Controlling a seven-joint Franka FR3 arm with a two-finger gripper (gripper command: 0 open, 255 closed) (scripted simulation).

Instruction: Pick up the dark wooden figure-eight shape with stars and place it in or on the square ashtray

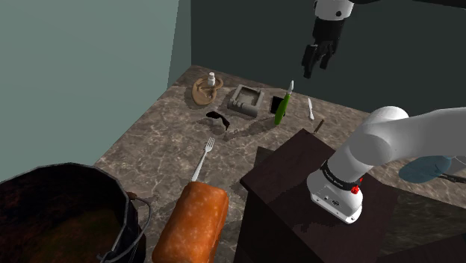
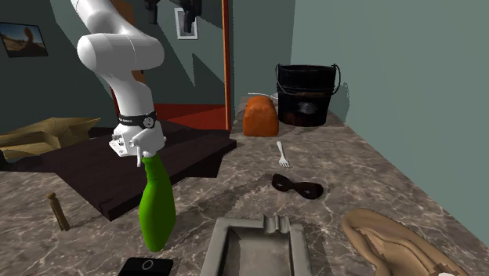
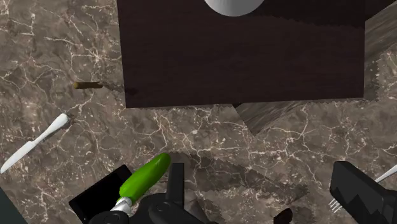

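Observation:
The dark figure-eight shape (image 1: 219, 118) lies flat on the marble counter (image 1: 160, 142), just left of the square grey ashtray (image 1: 245, 101) in the shoulder view. In the second exterior view the figure-eight (image 2: 298, 187) lies behind the ashtray (image 2: 255, 247), toward the fork. My gripper (image 1: 320, 56) hangs high above the counter's far side, over the green bottle, well clear of both. Its black fingers (image 3: 175, 184) stand wide apart in the wrist view with nothing between them, so the gripper (image 3: 264, 191) is open.
A green bottle (image 1: 282, 108) and a flat black slab (image 1: 276, 102) lie right of the ashtray, with a white knife (image 1: 311, 110) and a brown stick (image 1: 318, 125) beyond. A tan dish (image 1: 203, 90), fork (image 1: 203, 158), bread loaf (image 1: 193, 224), black pot (image 1: 67, 217) and the dark stand (image 1: 299, 194) share the counter.

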